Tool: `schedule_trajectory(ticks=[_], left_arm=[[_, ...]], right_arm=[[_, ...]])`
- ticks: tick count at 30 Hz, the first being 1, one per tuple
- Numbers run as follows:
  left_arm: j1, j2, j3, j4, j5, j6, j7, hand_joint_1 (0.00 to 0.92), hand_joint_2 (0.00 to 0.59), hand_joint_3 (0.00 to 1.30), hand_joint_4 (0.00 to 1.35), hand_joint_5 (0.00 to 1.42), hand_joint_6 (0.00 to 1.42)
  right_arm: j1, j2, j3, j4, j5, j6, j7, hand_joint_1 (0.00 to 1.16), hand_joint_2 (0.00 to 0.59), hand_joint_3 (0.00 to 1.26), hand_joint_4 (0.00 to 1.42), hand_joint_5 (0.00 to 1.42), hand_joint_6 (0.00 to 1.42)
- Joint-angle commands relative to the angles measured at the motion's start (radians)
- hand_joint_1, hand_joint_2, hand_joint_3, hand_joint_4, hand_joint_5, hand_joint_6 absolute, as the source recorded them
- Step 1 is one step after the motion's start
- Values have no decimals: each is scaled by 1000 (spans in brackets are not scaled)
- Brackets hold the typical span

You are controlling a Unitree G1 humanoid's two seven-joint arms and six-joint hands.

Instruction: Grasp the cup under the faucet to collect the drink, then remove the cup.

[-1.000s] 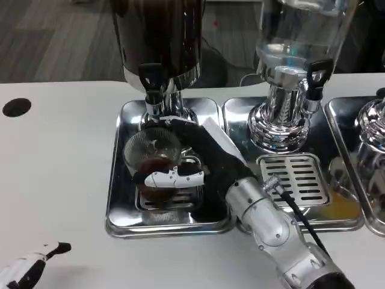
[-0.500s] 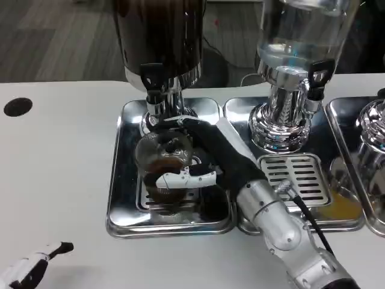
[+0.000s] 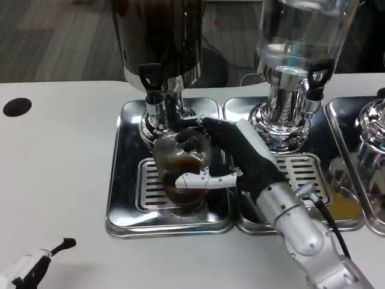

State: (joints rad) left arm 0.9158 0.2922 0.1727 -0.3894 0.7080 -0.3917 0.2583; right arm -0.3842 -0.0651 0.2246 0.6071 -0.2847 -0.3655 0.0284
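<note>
Cup [image 3: 180, 165] has drink in it already, right hand [image 3: 231, 159] gripping it on the tray [image 3: 123, 180]; just needs pulling clear of the faucet [image 3: 151, 81].

a white table [image 3: 54, 180] carries everything here. three shiny metal drip trays lie directly on it in a row: the left tray [image 3: 123, 211] with a slotted grate, the middle tray [image 3: 243, 114] just beside it, edges near touching, and the right tray [image 3: 340, 120] cut off by the picture's edge. near the table's left edge sits a round black hole [image 3: 17, 106], well apart from the trays
</note>
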Motion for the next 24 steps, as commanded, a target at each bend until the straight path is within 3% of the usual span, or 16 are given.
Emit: schedule_trajectory(ticks=[1, 10, 24], left_arm=[[-3, -6, -8, 3, -12, -2, -13, 0, 72, 291, 246, 297, 545], [-34, -9, -28, -2, -1, 14, -34, 0, 71, 291, 246, 297, 548], [-89, -8, -66, 21, 5, 44, -54, 0, 72, 291, 246, 298, 559]], right_arm=[[34, -21, -27, -103, 37, 9, 25, 848, 96, 486, 469, 478, 356], [115, -59, -61, -273, 75, 55, 78, 845, 98, 486, 469, 478, 359], [242, -124, -105, -458, 128, 90, 146, 843, 99, 500, 484, 489, 361]])
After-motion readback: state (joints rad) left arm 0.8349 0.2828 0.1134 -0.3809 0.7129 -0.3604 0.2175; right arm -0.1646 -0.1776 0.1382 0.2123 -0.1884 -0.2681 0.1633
